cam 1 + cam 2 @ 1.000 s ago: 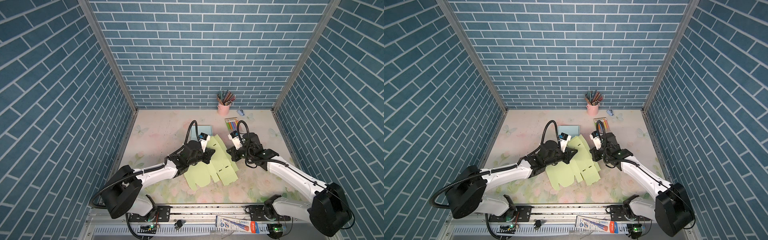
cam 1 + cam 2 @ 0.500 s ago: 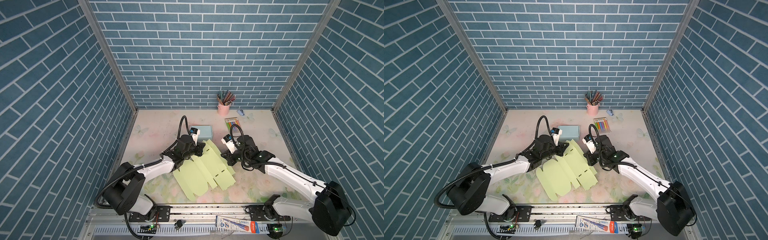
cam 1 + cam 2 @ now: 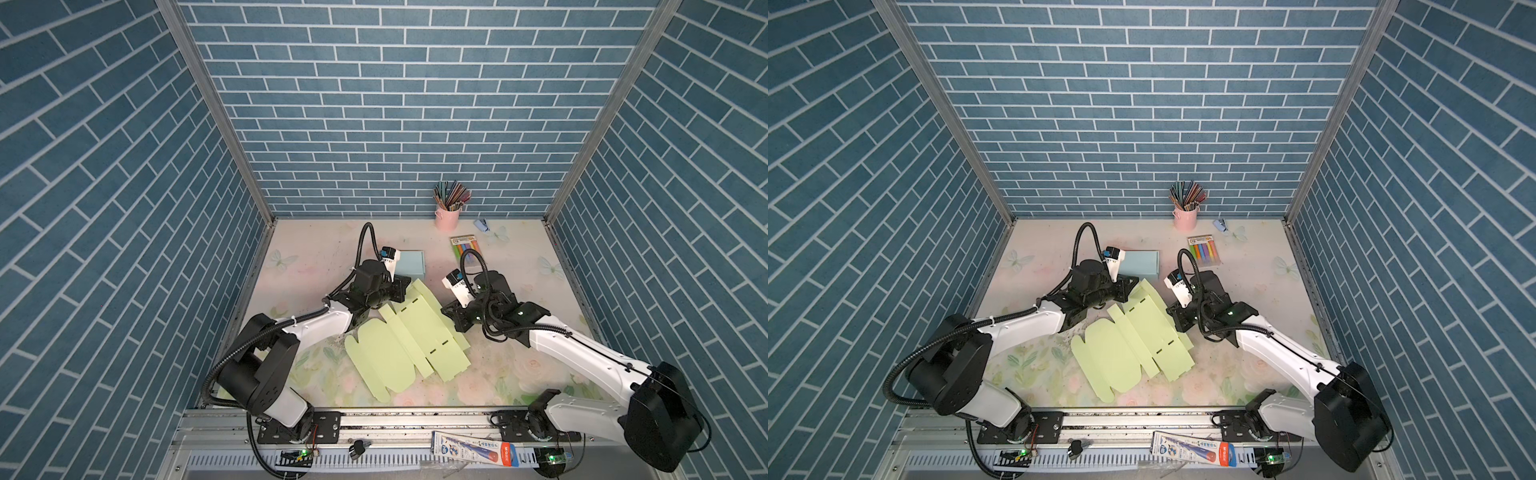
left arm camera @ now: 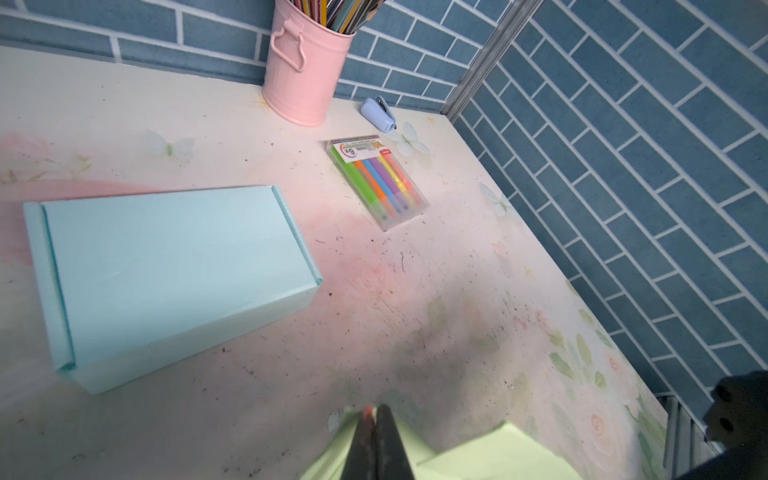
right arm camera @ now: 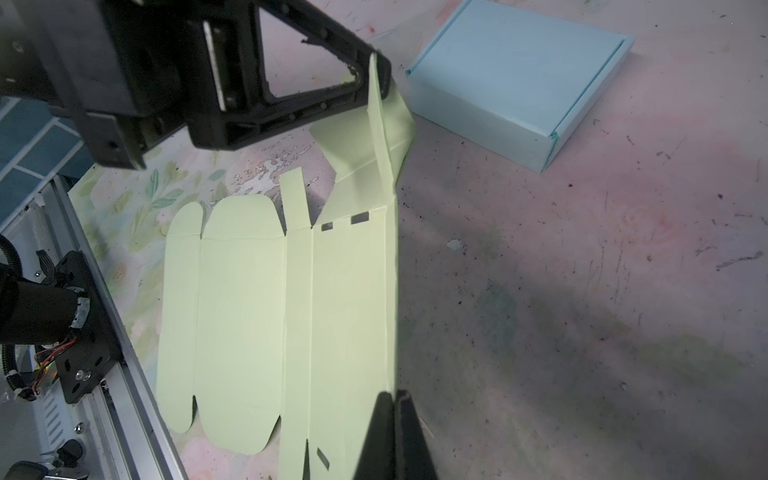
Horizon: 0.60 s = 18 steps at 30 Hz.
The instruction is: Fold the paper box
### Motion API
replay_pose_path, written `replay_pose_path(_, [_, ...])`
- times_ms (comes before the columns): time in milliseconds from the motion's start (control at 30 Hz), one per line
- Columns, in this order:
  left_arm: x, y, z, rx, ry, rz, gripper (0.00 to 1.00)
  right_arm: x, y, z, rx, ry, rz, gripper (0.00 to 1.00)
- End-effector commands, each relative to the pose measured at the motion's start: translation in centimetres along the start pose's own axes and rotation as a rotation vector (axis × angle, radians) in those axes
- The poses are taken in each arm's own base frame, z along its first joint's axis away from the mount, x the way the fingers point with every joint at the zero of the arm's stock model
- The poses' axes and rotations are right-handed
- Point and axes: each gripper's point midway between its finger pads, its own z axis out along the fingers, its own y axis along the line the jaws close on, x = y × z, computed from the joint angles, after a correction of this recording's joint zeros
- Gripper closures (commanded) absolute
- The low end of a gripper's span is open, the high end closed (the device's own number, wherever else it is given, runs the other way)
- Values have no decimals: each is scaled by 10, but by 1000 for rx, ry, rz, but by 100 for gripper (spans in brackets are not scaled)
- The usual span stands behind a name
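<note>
Starting at the front rail [image 3: 374, 419], a printed blue-and-red packet [image 3: 473, 451] lies on the metal. Beyond it, the pale green box blank [image 3: 399, 353] [image 3: 1129, 349] is spread unfolded over the middle of the flowered table [image 3: 519, 374]. Its big rounded flaps are nearest the rail and its slotted panels run away toward the back. The right gripper [image 3: 448, 322] [image 5: 392, 432] reaches in from the right with its jaws pinched together on the narrow strip along the blank's right edge, as the right wrist view shows. A little farther back, the left gripper [image 3: 408, 289] [image 5: 376, 66] is clamped on the tip of the far end flap. That corner stands up off the table and the sheet's right edge is held up too. In the left wrist view the black fingers [image 4: 386, 440] meet with green paper on both sides of them. Just behind the left gripper sits a closed light blue box [image 3: 411, 270] [image 4: 166, 270], close to the raised flap, though I cannot tell whether they touch. Farther back and to the right lies a clear pack of coloured markers [image 3: 467, 249]. Against the back wall stand a pink cup [image 3: 447, 216] full of pencils and, beside it, a small blue stapler [image 3: 482, 225].
</note>
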Motion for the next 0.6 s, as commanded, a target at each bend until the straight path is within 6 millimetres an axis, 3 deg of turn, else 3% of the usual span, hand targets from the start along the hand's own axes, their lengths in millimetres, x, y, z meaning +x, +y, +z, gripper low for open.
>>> replay_pose_path(0, [-12,-7,6,37,-9,32,94,-4,8,-2,-25,-16,-63,100])
replay_pose_path(567, [13,-32,-9,17,77,135,93,-6,-1,3,24,3,-71,100])
